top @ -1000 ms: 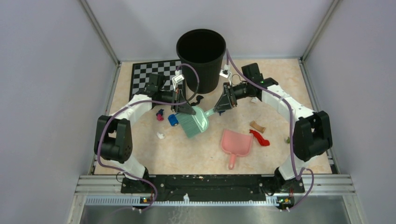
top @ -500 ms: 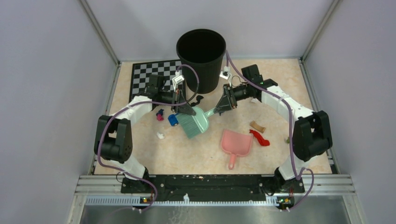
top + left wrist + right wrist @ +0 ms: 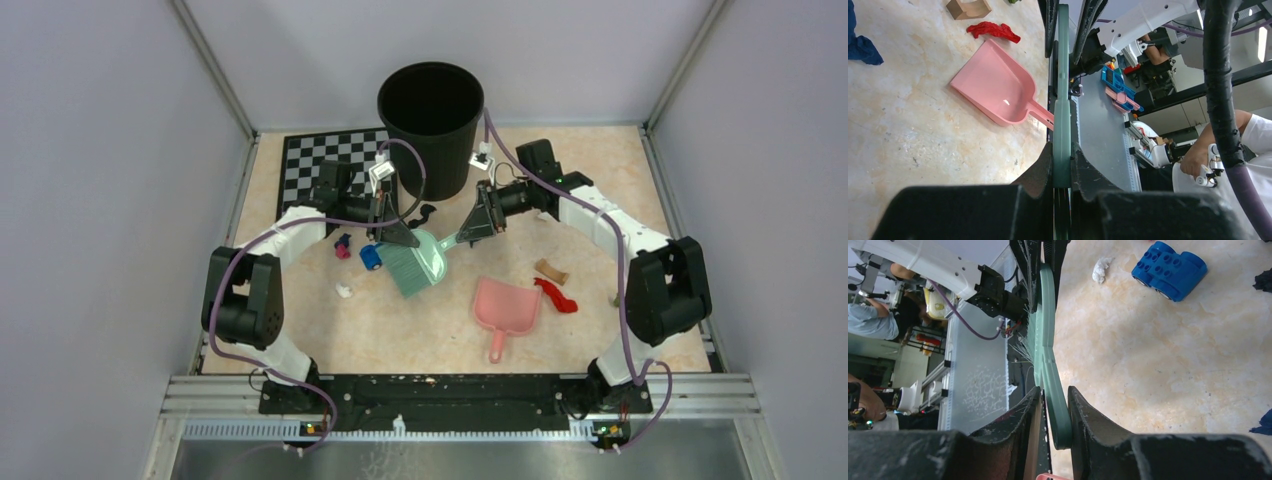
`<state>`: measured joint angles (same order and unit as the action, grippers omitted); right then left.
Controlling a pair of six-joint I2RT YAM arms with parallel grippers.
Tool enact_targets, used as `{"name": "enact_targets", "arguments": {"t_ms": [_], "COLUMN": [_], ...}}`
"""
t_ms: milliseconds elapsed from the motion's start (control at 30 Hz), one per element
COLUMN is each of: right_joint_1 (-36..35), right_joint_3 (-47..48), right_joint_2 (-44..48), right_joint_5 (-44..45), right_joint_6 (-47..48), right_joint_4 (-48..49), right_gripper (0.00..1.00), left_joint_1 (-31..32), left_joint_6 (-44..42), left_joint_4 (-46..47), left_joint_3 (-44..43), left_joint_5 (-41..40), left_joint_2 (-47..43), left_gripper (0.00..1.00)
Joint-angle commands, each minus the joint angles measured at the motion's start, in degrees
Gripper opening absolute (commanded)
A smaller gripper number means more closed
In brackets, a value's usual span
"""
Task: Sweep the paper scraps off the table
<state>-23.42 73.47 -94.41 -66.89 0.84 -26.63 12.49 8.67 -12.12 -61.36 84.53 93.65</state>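
Observation:
The grey-green hand brush (image 3: 415,260) hangs well above the table (image 3: 400,330) in front of the bin. My left gripper (image 3: 396,234) is shut on its head end; in the left wrist view (image 3: 1062,150) the brush (image 3: 1063,75) shows edge-on between the fingers. My right gripper (image 3: 470,232) is part open around the handle tip (image 3: 1055,405). Paper scraps lie around: red (image 3: 556,296), tan (image 3: 551,270), white (image 3: 343,290), pink and black (image 3: 343,246), and black (image 3: 425,213). The left wrist view shows the red (image 3: 993,30) and tan (image 3: 968,7) scraps.
A pink dustpan (image 3: 505,310) lies right of the brush, handle toward me. A black bin (image 3: 431,125) stands at the back, with a checkerboard mat (image 3: 320,160) to its left. A blue toy block (image 3: 371,257) sits by the bristles. Grey walls enclose the table.
The brush and both grippers have hardly moved. Nothing else has moved.

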Motion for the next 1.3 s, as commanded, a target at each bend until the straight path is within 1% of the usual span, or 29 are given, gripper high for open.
{"name": "enact_targets", "arguments": {"t_ms": [0,100,200,233,300,333,367,400,433,467,500,567,600,667,733,800,867,900,967,1000,1100,1167,1200,1233,1267], "right_joint_1": [-0.99,-1.18,-1.3,-1.36,-1.37,-1.37,-1.33,-1.28,-1.28,-1.21,-0.84,0.48,1.79,5.43,8.71,12.25,16.15,17.96,22.05,23.1,28.06,29.49,30.12,31.04,31.97], "right_joint_3": [0.17,0.14,0.35,0.31,0.29,0.23,0.26,0.38,0.55,0.92,1.25,1.38,1.12,0.12,-0.85,-1.24,-1.64,-1.88,-1.9,-1.97,-2.1,-2.62,-3.13,-3.62,-4.02], "right_joint_2": [1.31,1.0,0.56,0.52,0.49,0.5,0.6,0.85,1.26,1.7,2.52,4.93,6.15,9.0,12.27,15.49,19.24,20.73,23.14,24.3,27.19,29.03,29.72,30.27,30.86], "right_joint_5": [-1.15,-1.14,-1.36,-1.34,-1.44,-1.4,-1.08,-0.33,0.6,1.62,2.5,4.12,4.81,6.29,9.63,12.78,15.79,18.49,21.83,24.63,32.78,40.8,43.47,45.11,45.86], "right_joint_6": [-0.41,-2.23,-2.86,-2.86,-3.02,-3.06,-2.93,-2.65,-1.75,-0.43,1.41,3.5,4.16,5.43,7.37,10.7,12.08,12.18,12.41,11.98,10.47,8.02,7.01,6.15,5.48], "right_joint_4": [3.03,3.77,4.39,4.47,4.84,4.98,4.96,4.5,3.41,1.8,-0.08,-3.48,-5.47,-8.12,-11.38,-15.18,-18.11,-19.36,-21.75,-22.54,-23.36,-22.61,-21.84,-21.38,-21.0], "right_gripper": [0.26,0.26,0.21,0.18,0.09,0.05,0.0,0.0,0.0,0.0,0.0,0.0,0.0,0.0,0.0,0.0,0.0,0.0,0.0,0.0,0.0,0.0,0.0,0.0,0.0], "left_joint_1": [0.08,0.17,0.34,0.43,0.43,0.43,0.43,0.38,0.17,-0.16,-0.38,-0.54,-0.44,-0.53,-0.39,0.6,2.8,4.42,10.61,13.03,18.64,21.63,23.12,24.8,26.48], "left_joint_6": [1.53,1.96,2.66,2.74,2.84,2.85,2.74,2.61,1.44,-1.45,-5.12,-14.49,-16.66,-17.27,-17.76,-17.36,-18.62,-20.96,-27.1,-28.74,-27.81,-25.29,-24.5,-23.35,-21.88], "left_joint_4": [3.31,3.81,4.32,4.35,4.4,4.4,4.32,3.96,1.93,-1.58,-6.43,-15.84,-18.26,-19.93,-20.75,-20.27,-20.43,-20.95,-24.45,-24.92,-23.34,-20.99,-20.07,-19.08,-17.74], "left_joint_3": [0.54,0.29,0.28,0.28,0.28,0.28,0.2,-0.1,-0.82,-2.45,-4.34,-8.16,-9.11,-9.42,-8.14,-5.99,-4.41,-3.9,-4.7,-5.24,-8.11,-10.7,-12.1,-13.63,-15.21], "left_joint_5": [0.11,0.11,0.11,0.03,-0.25,-0.63,-1.25,-2.19,-3.69,-5.67,-7.51,-12.72,-15.82,-21.1,-23.43,-25.94,-28.48,-29.97,-34.36,-36.81,-41.83,-44.07,-44.27,-45.22,-47.79], "left_joint_2": [-0.8,-0.58,-0.52,-0.43,-0.46,-0.48,-0.48,-0.62,-0.66,-0.71,-0.85,-1.47,-2.01,-3.51,-5.62,-7.61,-8.97,-9.27,-8.78,-8.23,-4.75,-1.02,0.99,3.93,5.98], "left_gripper": [0.0,0.0,0.0,0.0,0.0,0.02,0.08,0.17,0.29,0.37,0.41,0.45,0.45,0.46,0.52,0.53,0.54,0.55,0.55,0.55,0.55,0.54,0.53,0.52,0.52]}}
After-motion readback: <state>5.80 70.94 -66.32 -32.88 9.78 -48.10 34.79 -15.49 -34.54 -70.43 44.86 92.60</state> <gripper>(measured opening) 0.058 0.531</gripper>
